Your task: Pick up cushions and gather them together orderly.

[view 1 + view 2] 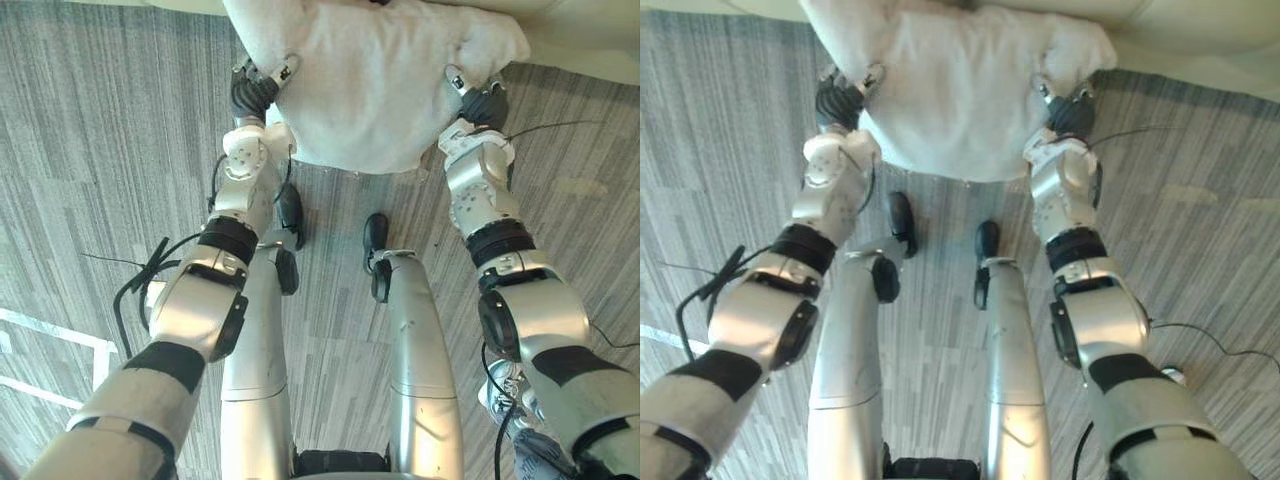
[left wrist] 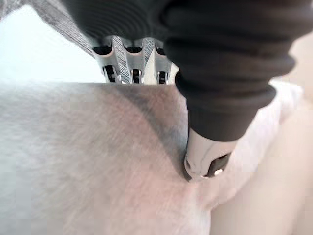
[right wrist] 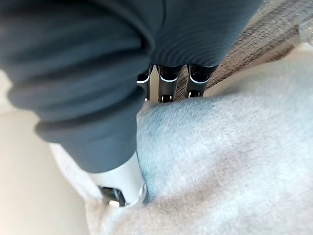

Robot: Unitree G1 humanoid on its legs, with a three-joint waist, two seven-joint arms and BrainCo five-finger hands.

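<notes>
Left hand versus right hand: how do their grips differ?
The left hand pinches the cushion on its left edge, the right hand on its right edge. By the right hand the cushion's corner bulges out past the grip; by the left hand the edge runs smoother. Both press a thumb into it, fingers behind.

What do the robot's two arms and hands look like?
The left arm and the right arm are rounded silver-grey shells with black bands and round black joints. A dark ribbed cover wraps each wrist and the back of the left hand and the right hand. The fingers are silver with dark parts.
</notes>
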